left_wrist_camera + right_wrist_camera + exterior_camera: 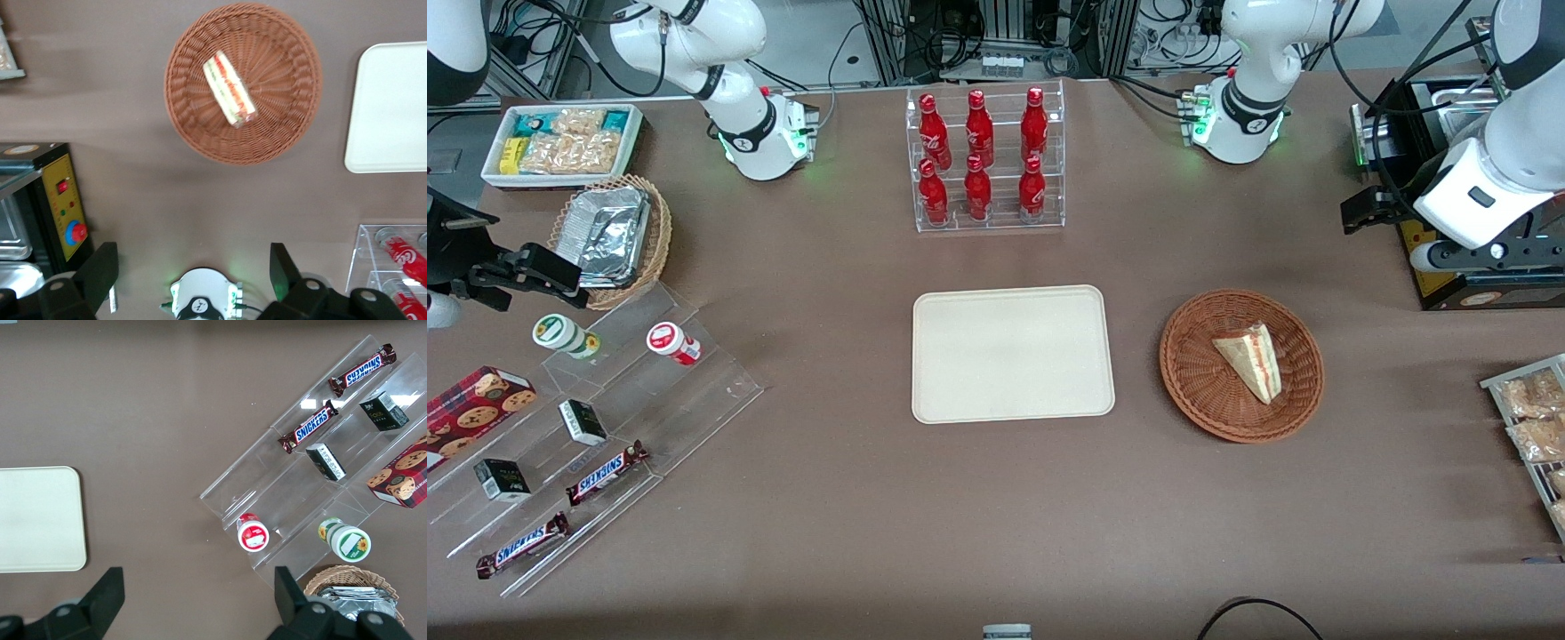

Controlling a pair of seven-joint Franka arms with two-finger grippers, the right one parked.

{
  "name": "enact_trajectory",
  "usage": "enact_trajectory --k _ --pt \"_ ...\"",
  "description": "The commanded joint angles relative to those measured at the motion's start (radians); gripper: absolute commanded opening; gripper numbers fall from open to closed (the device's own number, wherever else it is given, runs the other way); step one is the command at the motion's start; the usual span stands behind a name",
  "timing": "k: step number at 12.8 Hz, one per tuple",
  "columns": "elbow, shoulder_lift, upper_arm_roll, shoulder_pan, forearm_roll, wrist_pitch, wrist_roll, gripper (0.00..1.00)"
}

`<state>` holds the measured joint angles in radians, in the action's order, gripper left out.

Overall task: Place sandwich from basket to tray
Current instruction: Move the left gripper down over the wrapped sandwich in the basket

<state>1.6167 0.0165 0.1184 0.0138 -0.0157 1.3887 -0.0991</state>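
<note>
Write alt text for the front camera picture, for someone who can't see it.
A sandwich lies in a round wicker basket beside an empty cream tray on a brown table. The working arm's gripper hangs open, high off the table, farther from the camera than the basket. A rack of red bottles stands farther back.

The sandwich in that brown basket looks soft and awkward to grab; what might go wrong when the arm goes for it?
The sandwich lies tilted against the basket's curved weave, so the fingers might pinch it crooked and squash the bread or spill filling. The light basket could also shift or lift along. The open end effector hangs high above the table, farther from the front camera than the basket, so a slightly misaimed descent could catch the rim.
</note>
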Motion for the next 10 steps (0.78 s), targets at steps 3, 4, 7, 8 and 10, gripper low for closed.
enact_trajectory --k 3,4,7,8,10 --pt "0.075 -0.001 0.018 -0.008 0.011 0.021 0.009 1.0" --pt "0.092 -0.007 0.02 -0.008 0.01 0.038 0.01 1.0" --pt "0.164 -0.072 0.02 -0.009 0.01 0.142 0.01 1.0" --pt "0.213 -0.067 0.023 -0.009 0.007 0.197 0.01 1.0" --pt "0.302 -0.062 0.023 -0.009 0.005 0.316 0.01 1.0"
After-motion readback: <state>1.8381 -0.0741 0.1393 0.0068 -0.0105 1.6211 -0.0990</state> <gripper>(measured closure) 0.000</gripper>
